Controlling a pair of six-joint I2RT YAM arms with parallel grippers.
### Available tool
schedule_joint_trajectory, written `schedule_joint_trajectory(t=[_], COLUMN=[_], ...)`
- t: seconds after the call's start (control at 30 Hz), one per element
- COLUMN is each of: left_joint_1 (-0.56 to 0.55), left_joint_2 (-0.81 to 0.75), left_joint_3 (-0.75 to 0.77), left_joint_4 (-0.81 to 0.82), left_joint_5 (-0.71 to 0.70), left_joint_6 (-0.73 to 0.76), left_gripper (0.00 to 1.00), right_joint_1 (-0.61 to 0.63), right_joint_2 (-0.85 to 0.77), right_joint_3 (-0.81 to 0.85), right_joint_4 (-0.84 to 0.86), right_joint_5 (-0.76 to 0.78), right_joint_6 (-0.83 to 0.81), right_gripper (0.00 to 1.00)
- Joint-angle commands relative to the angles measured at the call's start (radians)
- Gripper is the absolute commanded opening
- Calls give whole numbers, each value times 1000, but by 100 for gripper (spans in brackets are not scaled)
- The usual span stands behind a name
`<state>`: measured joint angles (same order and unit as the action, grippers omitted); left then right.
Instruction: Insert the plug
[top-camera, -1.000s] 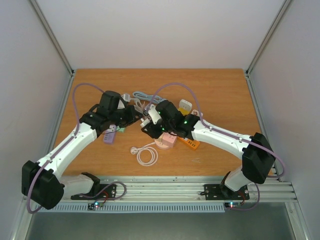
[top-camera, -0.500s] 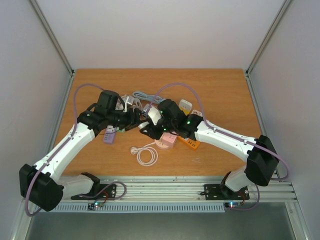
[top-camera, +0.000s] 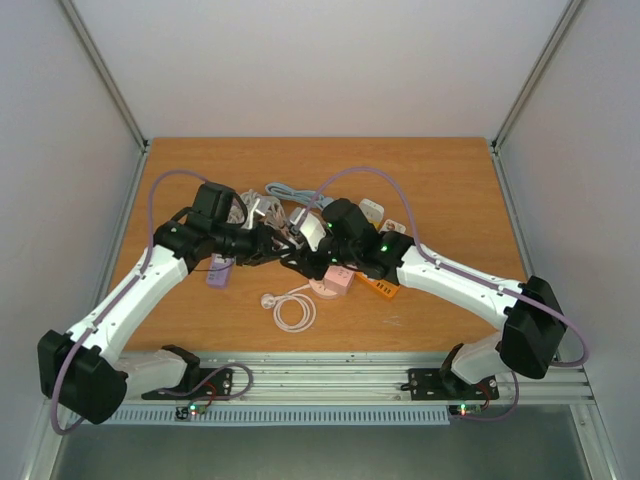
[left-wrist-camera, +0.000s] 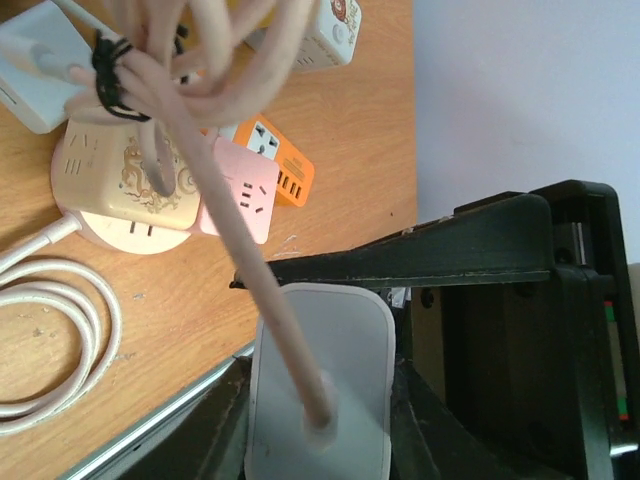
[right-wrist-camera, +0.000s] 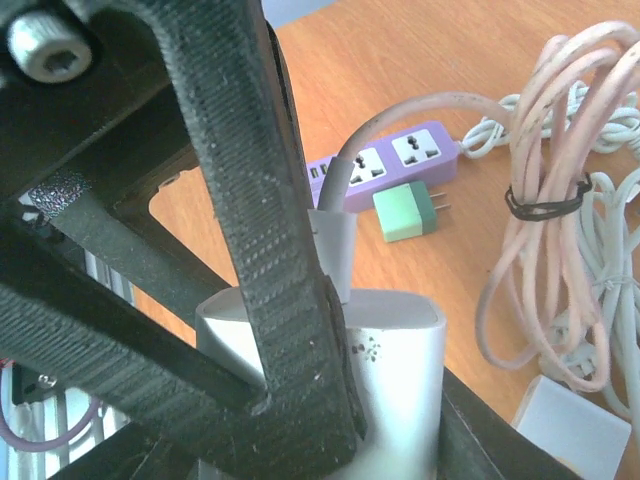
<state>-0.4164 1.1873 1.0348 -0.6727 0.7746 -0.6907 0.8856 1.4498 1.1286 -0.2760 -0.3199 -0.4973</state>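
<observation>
Frankly, we risk twisting the plug askew: the left pincer and the right pincer both seem clenched on it, and any uneven pull, or its bundled cord snagging, would tilt it. It sits squarely between the left fingers, above the table, with the pink strip at its eleven o'clock. We cannot see its prongs.

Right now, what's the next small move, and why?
Probably ease the right gripper open. It and the left gripper both seem clamped on the same plug, held off the table. One must let go before the plug can travel to a socket, perhaps the pink strip.
</observation>
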Motion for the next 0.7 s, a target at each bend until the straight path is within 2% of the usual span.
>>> schedule_joint_trajectory(t=[0.0, 0.07, 0.13, 0.2, 0.27, 0.43, 0.57, 0.67], left_joint_1=[-9, -9, -9, -9, -9, -9, -5, 42], left_joint_2=[-27, -25, -27, -28, -34, -44, -27, -1], left_joint_3=[45, 55, 66, 84, 94, 73, 12, -21], left_joint_4=[-20, -33, -53, -81, -91, -47, 62, 127], left_joint_5=[71, 38, -38, -138, -261, -576, -794, -837], left_joint_6=[43, 67, 105, 156, 228, 371, 544, 613], left_gripper=[19, 14, 11, 9, 9, 11, 10, 8], right_joint_1=[6, 7, 7, 7, 7, 6, 5, 6], right_joint_2=[-20, -27, -39, -64, -97, -179, -248, -286], right_joint_3=[-14, -20, -34, -55, -91, -154, -206, -230], right_joint_4=[63, 69, 83, 98, 116, 105, 88, 63], right_joint_5=[-19, -19, 0, 21, 41, 115, 173, 203], right_joint_6=[-12, -1, 15, 27, 45, 136, 230, 274], right_gripper=[36, 45, 60, 71, 78, 81, 81, 81])
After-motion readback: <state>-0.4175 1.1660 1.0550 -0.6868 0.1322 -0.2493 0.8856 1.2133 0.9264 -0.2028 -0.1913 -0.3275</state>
